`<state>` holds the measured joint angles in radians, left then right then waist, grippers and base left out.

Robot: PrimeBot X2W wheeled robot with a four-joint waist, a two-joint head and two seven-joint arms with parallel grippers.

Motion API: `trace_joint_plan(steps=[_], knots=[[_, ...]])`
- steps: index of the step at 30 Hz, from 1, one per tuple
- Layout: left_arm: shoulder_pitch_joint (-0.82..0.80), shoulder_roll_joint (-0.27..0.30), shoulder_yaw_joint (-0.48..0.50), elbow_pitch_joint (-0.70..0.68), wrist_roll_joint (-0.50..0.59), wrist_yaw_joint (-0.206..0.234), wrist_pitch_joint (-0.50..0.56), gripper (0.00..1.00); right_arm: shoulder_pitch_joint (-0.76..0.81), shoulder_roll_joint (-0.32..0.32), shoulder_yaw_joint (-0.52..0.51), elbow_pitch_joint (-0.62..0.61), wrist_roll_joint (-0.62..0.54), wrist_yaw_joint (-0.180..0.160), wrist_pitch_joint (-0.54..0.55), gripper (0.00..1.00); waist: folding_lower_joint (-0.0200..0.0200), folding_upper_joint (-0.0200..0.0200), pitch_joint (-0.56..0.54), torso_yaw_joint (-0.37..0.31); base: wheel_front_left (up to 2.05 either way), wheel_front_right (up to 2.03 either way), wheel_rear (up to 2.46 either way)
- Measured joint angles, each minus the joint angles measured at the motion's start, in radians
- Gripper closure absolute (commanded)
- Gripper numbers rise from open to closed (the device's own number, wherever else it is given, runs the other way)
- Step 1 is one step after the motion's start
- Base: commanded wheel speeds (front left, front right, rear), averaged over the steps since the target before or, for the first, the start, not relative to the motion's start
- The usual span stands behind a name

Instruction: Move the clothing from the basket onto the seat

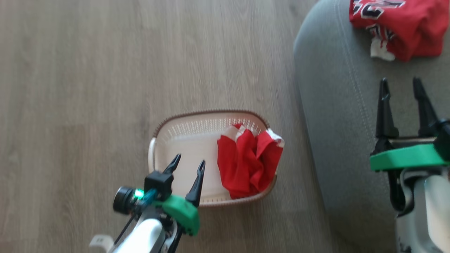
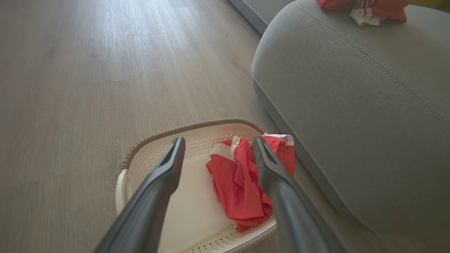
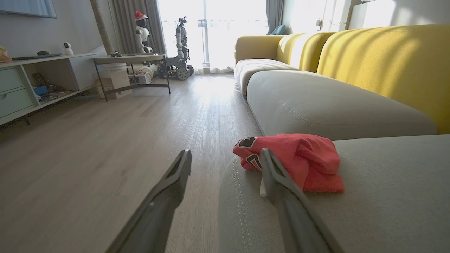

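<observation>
A crumpled red garment (image 1: 248,161) with white trim lies in the right half of the white basket (image 1: 182,140) on the floor, one corner draped over the right rim. My left gripper (image 1: 188,164) hovers open over the basket's bare left half, just left of the garment (image 2: 242,182). A second red garment (image 1: 404,24) with lettering lies bunched on the grey seat (image 1: 337,105). My right gripper (image 1: 400,86) stands open over the seat, short of that garment (image 3: 299,158), nothing between its fingers.
The basket (image 2: 158,140) sits on wood floor close against the seat's rounded edge (image 2: 316,88). In the right wrist view, yellow backrests (image 3: 386,59) run along the sofa; a side table (image 3: 130,59), a low shelf unit (image 3: 42,80) and other robots (image 3: 179,45) stand far off.
</observation>
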<state>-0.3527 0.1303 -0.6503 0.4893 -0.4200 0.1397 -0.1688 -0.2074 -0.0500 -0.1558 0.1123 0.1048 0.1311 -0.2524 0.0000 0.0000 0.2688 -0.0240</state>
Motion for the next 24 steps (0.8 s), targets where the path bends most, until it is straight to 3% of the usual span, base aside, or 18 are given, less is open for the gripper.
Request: trace_joint_plan(steps=[11, 24], knots=[[-0.29, -0.083, -0.092, 0.363, 0.016, -0.102, 0.0, 0.0, -0.149, 0.0, -0.035, -0.134, -0.016, 0.0, 0.0, 0.0, 0.0, 0.0, 0.231, -0.073, 0.0, 0.0, 0.0], [-0.521, -0.086, -0.223, 0.522, -0.066, -0.119, 0.002, 0.0, -0.26, 0.0, 0.011, -0.229, 0.035, 0.0, -0.003, 0.0, 0.0002, 0.0, 0.46, -0.185, 0.0, 0.0, 0.0]])
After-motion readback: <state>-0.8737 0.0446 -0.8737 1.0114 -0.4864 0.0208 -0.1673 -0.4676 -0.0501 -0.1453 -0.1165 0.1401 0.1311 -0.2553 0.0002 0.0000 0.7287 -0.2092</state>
